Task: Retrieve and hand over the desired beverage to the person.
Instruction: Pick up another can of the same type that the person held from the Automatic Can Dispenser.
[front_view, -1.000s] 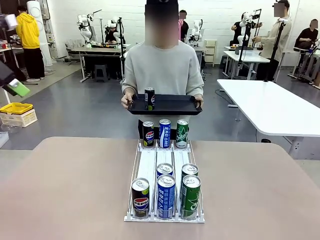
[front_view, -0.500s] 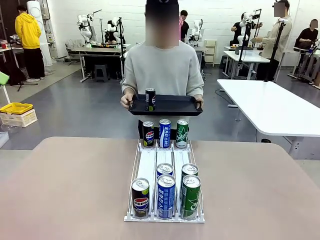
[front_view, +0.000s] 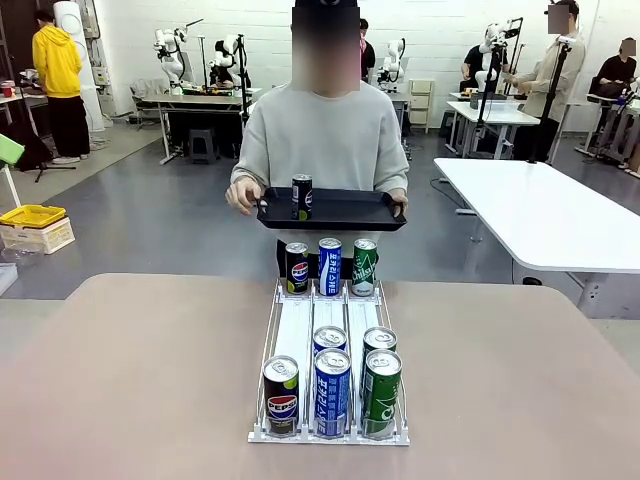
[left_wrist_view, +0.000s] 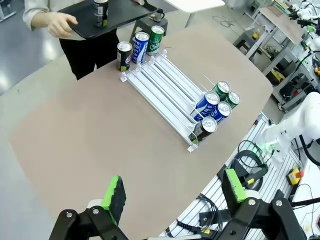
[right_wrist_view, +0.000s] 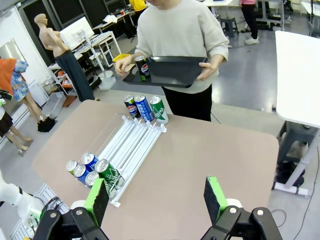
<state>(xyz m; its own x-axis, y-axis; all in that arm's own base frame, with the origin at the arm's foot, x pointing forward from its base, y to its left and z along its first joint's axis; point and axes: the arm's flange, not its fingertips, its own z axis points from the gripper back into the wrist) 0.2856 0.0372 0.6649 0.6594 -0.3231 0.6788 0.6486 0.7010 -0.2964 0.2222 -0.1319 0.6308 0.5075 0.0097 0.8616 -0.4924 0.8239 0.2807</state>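
Standing upright on a black tray (front_view: 350, 212), the dark cola can (front_view: 301, 197) sits toward the tray's picture-left end, above the far edge of the counter (front_view: 140, 380). The person (front_view: 322, 140), in a light grey sweatshirt, holds the tray level at waist height across the counter from the robot. The person's left hand (front_view: 398, 207) grips the tray's picture-right end. The person's right hand (front_view: 240, 193) is just beside the other end, near the can; whether it touches the tray is unclear.

On the counter in front of the person lies a white rack (front_view: 295, 330) with three lanes running from the far side to the near side. At its far end stand three cans in a row: a far cola can (front_view: 297, 268), a far blue can (front_view: 329, 266) and a far green can (front_view: 364, 267). At the near end stand a near cola can (front_view: 281, 396), a near blue can (front_view: 332, 392) and a near green can (front_view: 381, 392), with one more blue and one more green can directly behind the last two.

The robot's left hand (left_wrist_view: 174, 189) hangs high above the counter, its green-padded fingers spread wide and holding nothing. The robot's right hand (right_wrist_view: 156, 194) is likewise raised, wide open and empty, well apart from every can.
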